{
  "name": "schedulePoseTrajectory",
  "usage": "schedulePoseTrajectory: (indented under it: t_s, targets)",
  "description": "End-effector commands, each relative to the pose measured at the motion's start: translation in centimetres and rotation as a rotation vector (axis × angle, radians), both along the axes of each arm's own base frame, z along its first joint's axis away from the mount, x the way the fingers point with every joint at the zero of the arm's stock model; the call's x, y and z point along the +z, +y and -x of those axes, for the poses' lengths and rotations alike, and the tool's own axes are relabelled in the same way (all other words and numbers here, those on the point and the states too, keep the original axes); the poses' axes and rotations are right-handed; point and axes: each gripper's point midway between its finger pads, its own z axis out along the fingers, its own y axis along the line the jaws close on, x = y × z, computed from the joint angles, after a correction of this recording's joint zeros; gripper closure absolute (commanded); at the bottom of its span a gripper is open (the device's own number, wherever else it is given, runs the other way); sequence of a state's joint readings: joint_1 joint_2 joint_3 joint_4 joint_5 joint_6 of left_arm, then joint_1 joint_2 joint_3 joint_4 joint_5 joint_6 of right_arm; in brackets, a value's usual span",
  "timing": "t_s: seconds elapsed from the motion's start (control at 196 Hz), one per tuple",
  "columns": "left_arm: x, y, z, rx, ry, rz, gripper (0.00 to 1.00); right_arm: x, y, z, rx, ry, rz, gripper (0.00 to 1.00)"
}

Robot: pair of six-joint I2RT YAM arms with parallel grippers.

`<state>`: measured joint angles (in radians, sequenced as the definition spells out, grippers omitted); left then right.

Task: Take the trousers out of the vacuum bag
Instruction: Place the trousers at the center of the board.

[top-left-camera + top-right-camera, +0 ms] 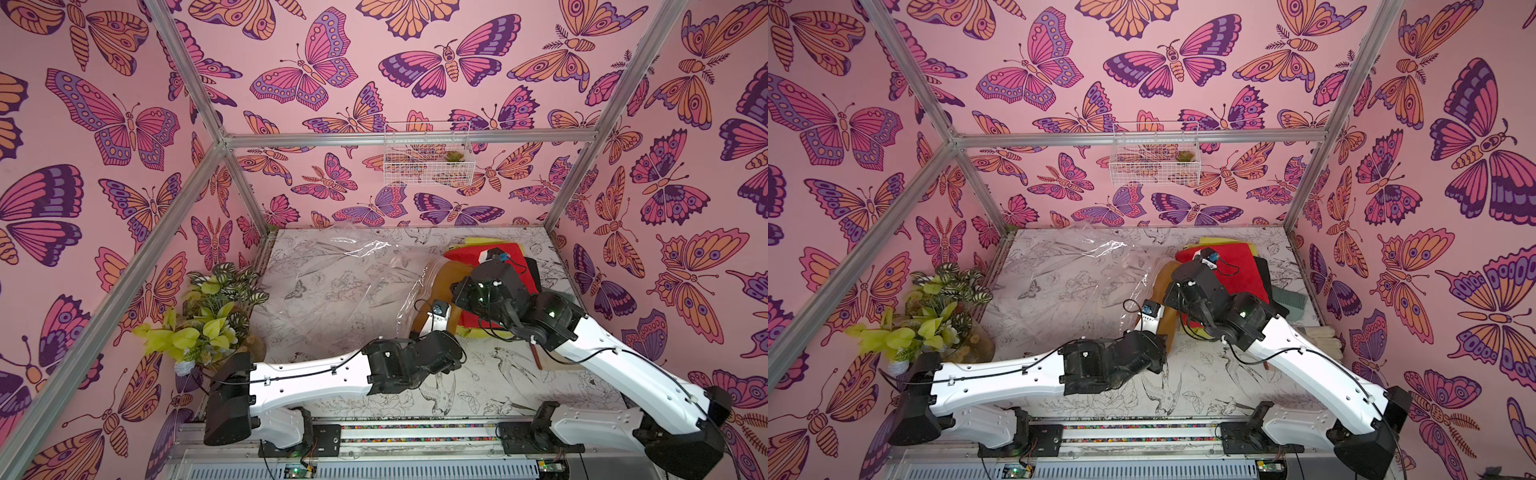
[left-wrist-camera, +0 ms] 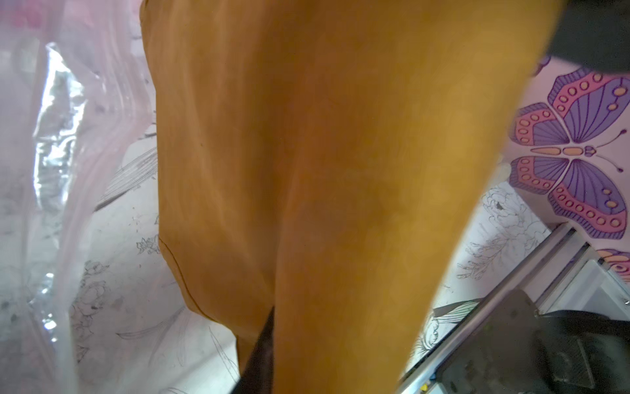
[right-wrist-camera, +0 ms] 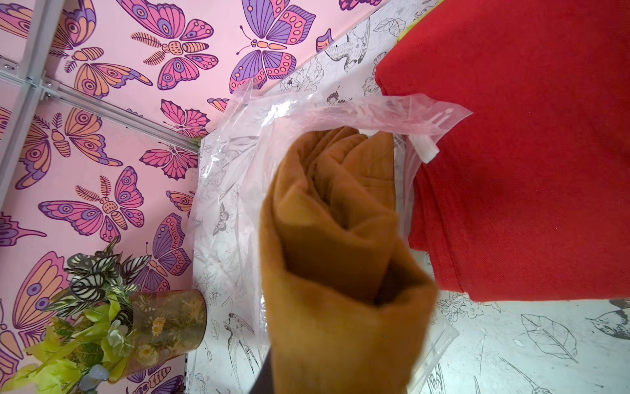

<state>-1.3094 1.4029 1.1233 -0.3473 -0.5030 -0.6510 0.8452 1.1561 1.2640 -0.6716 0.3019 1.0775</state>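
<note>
The mustard brown trousers (image 1: 451,272) hang half out of the mouth of the clear, crinkly vacuum bag (image 1: 345,282), which lies flat across the middle of the table. My right gripper (image 1: 455,286) is shut on their upper fold. In the right wrist view the mustard brown trousers (image 3: 334,256) run from the jaws into the bag mouth (image 3: 341,112). My left gripper (image 1: 430,316) is shut on their lower end. Mustard cloth (image 2: 341,187) fills the left wrist view, with one dark finger (image 2: 260,351) showing at its edge. Red trousers (image 1: 461,253), yellow trousers (image 1: 473,241) and black trousers (image 1: 534,270) are piled at the back right.
A potted plant (image 1: 208,316) stands at the left edge of the table. A wire basket (image 1: 426,153) hangs on the back wall. Teal green trousers (image 1: 1289,301) and pale gloves (image 1: 1320,336) lie by the right wall. A white slider clip (image 3: 424,150) sits on the bag's mouth.
</note>
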Motion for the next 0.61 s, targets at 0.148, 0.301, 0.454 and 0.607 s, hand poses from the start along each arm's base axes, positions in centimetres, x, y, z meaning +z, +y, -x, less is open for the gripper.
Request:
schedulePoseTrajectory:
  t_s: [0.148, 0.301, 0.454, 0.607]
  targets:
    - [3.3, 1.2, 0.1, -0.056, -0.075, 0.037, 1.00, 5.9, 1.0, 1.3, 0.098, -0.128, -0.194, 1.00]
    - [6.4, 1.3, 1.7, -0.196, -0.118, 0.074, 1.00, 7.2, 2.0, 2.9, 0.218, -0.141, -0.222, 1.00]
    - [7.8, 1.5, 3.1, -0.307, -0.141, 0.069, 1.00, 8.4, 2.1, 4.8, 0.318, -0.152, -0.226, 1.00]
    - [9.9, 2.1, 4.0, -0.367, -0.165, 0.079, 1.00, 10.2, 1.5, 6.7, 0.409, -0.194, -0.203, 1.00]
